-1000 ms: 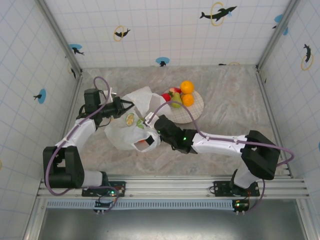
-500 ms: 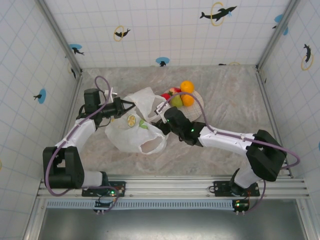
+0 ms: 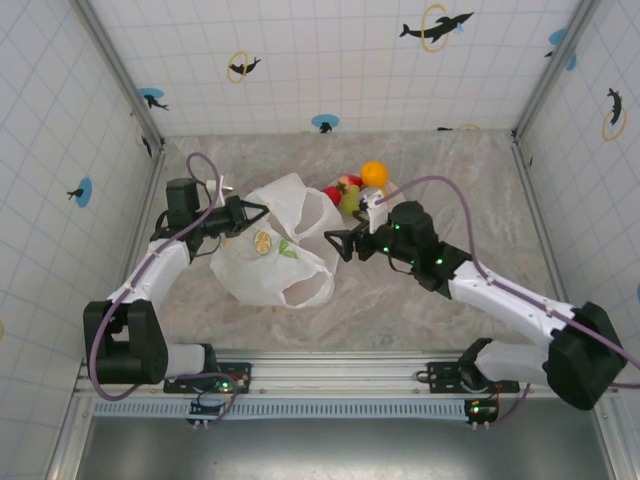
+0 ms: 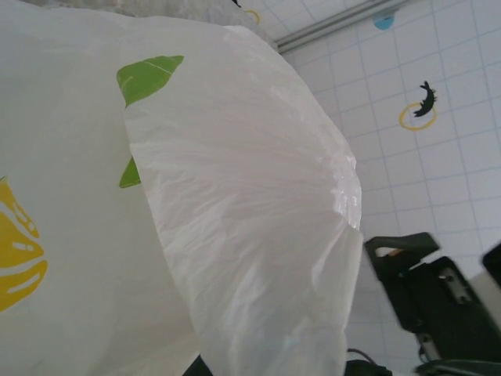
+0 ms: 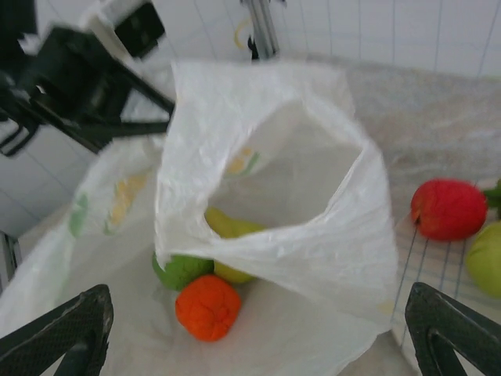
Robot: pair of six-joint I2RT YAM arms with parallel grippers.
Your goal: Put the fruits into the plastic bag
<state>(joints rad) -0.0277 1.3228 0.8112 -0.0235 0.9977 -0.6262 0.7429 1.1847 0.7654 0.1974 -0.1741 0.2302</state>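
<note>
The white plastic bag (image 3: 268, 262) with lemon prints lies at centre left, its mouth facing right. My left gripper (image 3: 243, 213) is shut on one bag handle and holds it up; in the left wrist view the bag (image 4: 235, 204) hides the fingers. Inside the bag (image 5: 313, 258) lie an orange (image 5: 207, 307), a green round fruit (image 5: 179, 270) and a yellow pear (image 5: 229, 227). My right gripper (image 3: 340, 243) stands open and empty just outside the mouth, its fingertips (image 5: 74, 325) wide apart. An orange (image 3: 374, 173), a red apple (image 3: 332, 194), a strawberry (image 3: 350, 181) and a pear (image 3: 352, 201) sit behind it.
The checked plate (image 5: 438, 270) with the red apple (image 5: 448, 208) and a green pear (image 5: 487, 258) sits right of the bag, partly under my right arm. Tiled walls enclose the table on three sides. Bare marble lies at front and far right.
My right gripper has pulled back out of the bag mouth, open, and moved right and away toward the plate. The orange stays in the bag. The left arm holds still.
</note>
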